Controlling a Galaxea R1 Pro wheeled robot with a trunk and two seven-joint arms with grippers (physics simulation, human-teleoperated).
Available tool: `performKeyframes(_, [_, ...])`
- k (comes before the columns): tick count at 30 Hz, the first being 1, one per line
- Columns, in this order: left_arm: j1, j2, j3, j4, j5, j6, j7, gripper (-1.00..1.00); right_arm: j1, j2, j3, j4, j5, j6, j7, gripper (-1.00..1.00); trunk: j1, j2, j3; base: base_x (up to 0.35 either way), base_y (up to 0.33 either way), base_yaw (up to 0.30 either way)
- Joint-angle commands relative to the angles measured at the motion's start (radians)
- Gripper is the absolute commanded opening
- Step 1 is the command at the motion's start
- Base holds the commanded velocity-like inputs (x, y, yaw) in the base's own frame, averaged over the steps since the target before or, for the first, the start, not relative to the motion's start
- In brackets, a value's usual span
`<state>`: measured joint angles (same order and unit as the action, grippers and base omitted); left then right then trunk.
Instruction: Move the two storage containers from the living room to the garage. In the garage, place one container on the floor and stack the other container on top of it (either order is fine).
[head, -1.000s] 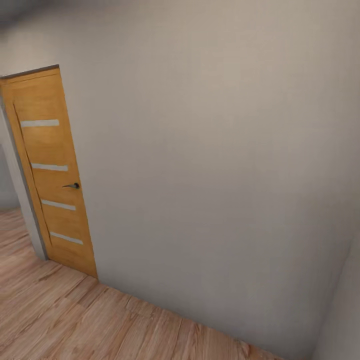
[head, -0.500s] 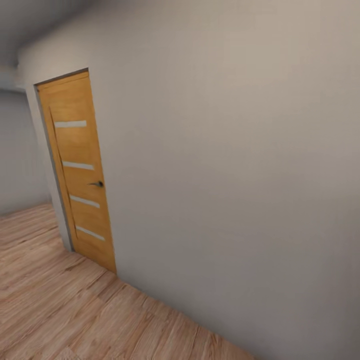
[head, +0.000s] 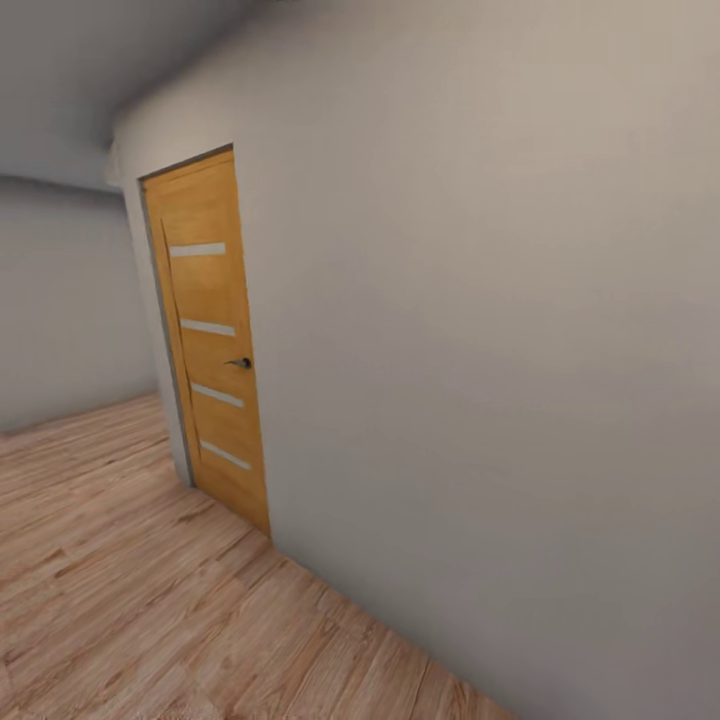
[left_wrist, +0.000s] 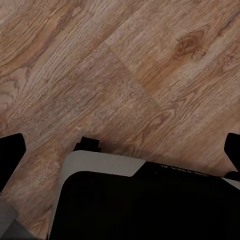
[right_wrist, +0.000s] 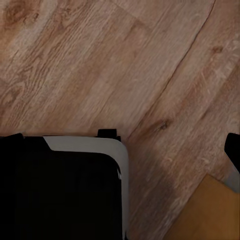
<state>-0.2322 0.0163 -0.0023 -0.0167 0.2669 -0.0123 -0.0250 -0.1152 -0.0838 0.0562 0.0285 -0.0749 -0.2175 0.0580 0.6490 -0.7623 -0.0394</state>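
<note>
Plain grey-white plaster wall (head: 480, 350); closed honey-coloured wooden door (head: 210, 340) with four pale horizontal strips and a dark lever handle (head: 239, 362); light wood plank floor (head: 130, 590).

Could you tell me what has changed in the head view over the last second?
The whole picture has shifted, so the camera has turned: the wooden door now sits further right in the frame, and more of the side wall and plank floor shows at the left. The door is shut as before, handle unchanged. No container is held.
</note>
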Motion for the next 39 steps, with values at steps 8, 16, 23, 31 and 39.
performKeyframes(8, [-0.001,0.000,0.000,0.000,0.006,-0.002,-0.003,1.00,-0.001,-0.002,0.007,0.003,-0.008,-0.006,0.005,1.00,0.000,-0.002,-0.002,0.000,0.000,0.269])
performKeyframes(16, [-0.001,0.001,-0.002,0.000,0.006,-0.001,-0.003,1.00,-0.001,-0.002,0.008,0.003,0.019,-0.006,0.005,1.00,0.000,-0.002,-0.002,0.000,0.000,0.269])
performKeyframes(23, [-0.001,0.001,-0.001,0.000,0.006,-0.001,-0.003,1.00,-0.001,0.002,0.009,0.004,0.036,-0.005,0.005,1.00,0.000,-0.002,-0.002,0.000,0.000,0.269])
performKeyframes(31, [-0.001,0.002,-0.002,0.000,0.006,-0.001,-0.003,1.00,-0.001,-0.001,0.010,0.004,0.038,-0.006,0.005,1.00,0.000,-0.002,-0.002,0.000,0.000,0.269])
performKeyframes(39, [-0.001,0.001,-0.002,0.000,0.006,-0.001,-0.003,1.00,-0.001,-0.002,0.011,0.004,0.040,-0.005,0.005,1.00,0.000,-0.002,-0.002,0.000,0.000,0.269])
